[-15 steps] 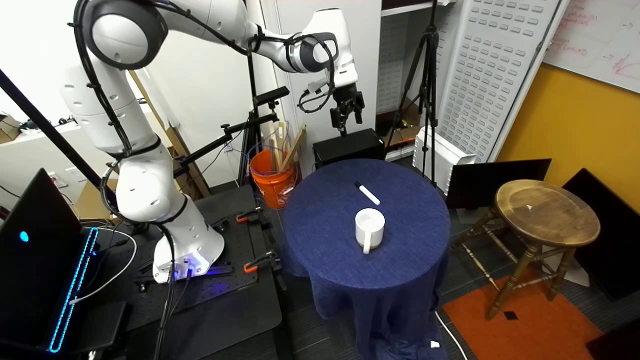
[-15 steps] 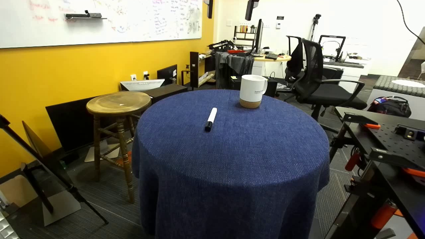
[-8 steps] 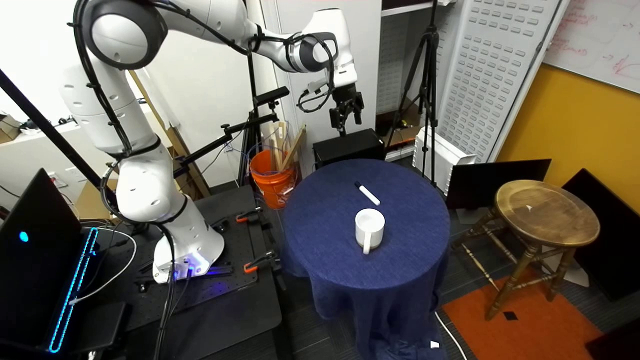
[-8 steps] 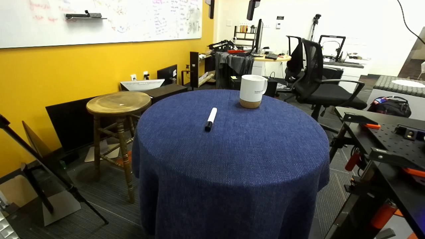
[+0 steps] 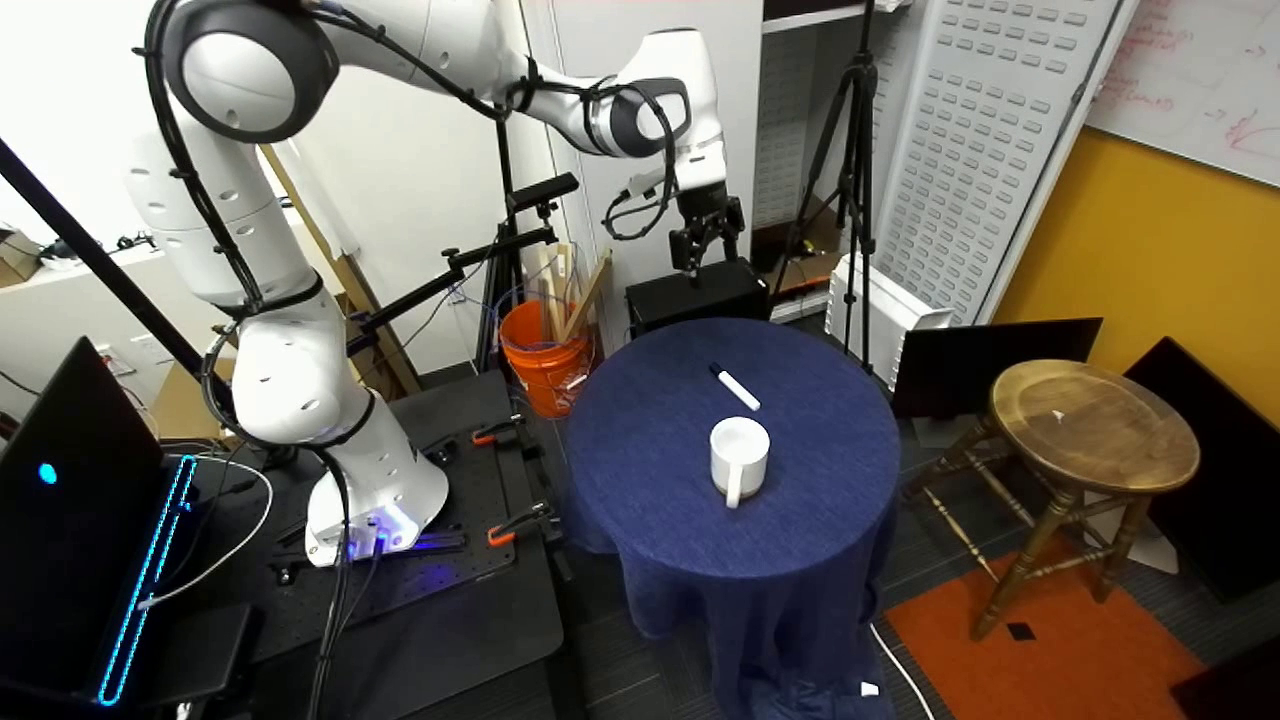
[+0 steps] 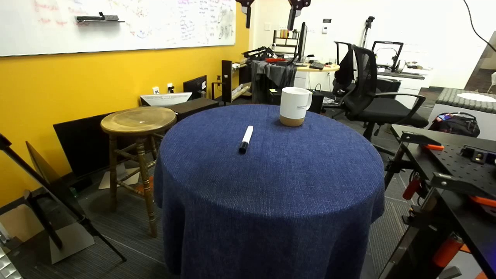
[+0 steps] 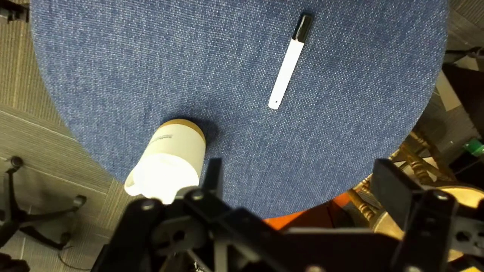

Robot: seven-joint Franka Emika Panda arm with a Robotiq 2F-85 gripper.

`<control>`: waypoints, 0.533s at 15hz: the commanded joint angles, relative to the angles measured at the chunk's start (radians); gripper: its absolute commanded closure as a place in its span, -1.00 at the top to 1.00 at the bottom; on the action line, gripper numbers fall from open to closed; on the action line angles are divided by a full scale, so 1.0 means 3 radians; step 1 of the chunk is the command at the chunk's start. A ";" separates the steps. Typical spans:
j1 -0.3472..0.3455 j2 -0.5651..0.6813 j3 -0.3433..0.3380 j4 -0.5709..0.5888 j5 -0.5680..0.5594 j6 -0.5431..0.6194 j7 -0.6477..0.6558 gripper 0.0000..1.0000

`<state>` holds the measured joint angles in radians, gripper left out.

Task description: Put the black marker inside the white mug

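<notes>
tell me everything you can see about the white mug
The white mug is a straight-sided cylinder with one handle, a tan, cork-looking band around its base and small lettering too fine to read. The body looks ceramic. It stands upright, mouth up, on the blue cloth, and only that cloth touches it. The marker lies nearby, apart from it, and the open gripper is clear of it. Whether anything lies at its bottom cannot be told.

In an exterior view, the white mug (image 6: 294, 104) is seen upright on the blue-draped table (image 6: 271, 182); the black marker (image 6: 246, 139) is laid flat near it. The gripper (image 6: 269, 28) is cropped by the top edge, its fingers parted. A wooden stool (image 6: 138, 120) is seen nearby.
</notes>
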<state>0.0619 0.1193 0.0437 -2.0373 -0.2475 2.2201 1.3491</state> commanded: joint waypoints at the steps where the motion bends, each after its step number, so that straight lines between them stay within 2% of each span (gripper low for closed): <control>1: 0.0051 0.0232 -0.0061 -0.0036 0.0005 0.0509 0.0331 1.00; 4: 0.0100 0.0444 -0.0082 -0.0066 0.0108 0.0828 0.0524 1.00; 8: 0.0181 0.0584 -0.0148 -0.0144 0.0192 0.0884 0.0744 1.00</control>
<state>0.0873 0.2816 0.0278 -2.0625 -0.2224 2.4619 1.5237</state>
